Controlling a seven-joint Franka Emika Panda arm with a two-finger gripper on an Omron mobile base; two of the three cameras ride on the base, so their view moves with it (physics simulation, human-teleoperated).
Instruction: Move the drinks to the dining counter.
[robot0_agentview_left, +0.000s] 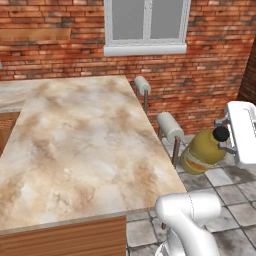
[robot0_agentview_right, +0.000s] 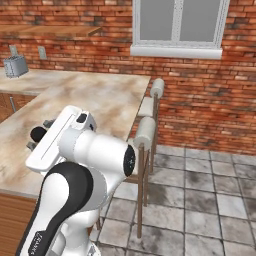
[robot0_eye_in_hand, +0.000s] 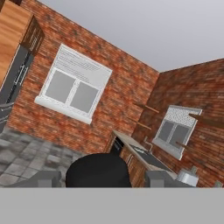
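Pinching the yellow juice bottle (robot0_agentview_left: 202, 152) just under its black cap (robot0_agentview_left: 221, 133), the gripper (robot0_agentview_left: 223, 136) carries it tilted in the air, at the dining counter's near end, well short of the stools.

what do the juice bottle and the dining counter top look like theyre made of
Juice bottle: probably plastic, going by its smooth, slightly glossy yellow body and matte black cap. Dining counter: the top looks like polished stone, marbled beige with brown veining; its base appears to be wood, brown and grained.
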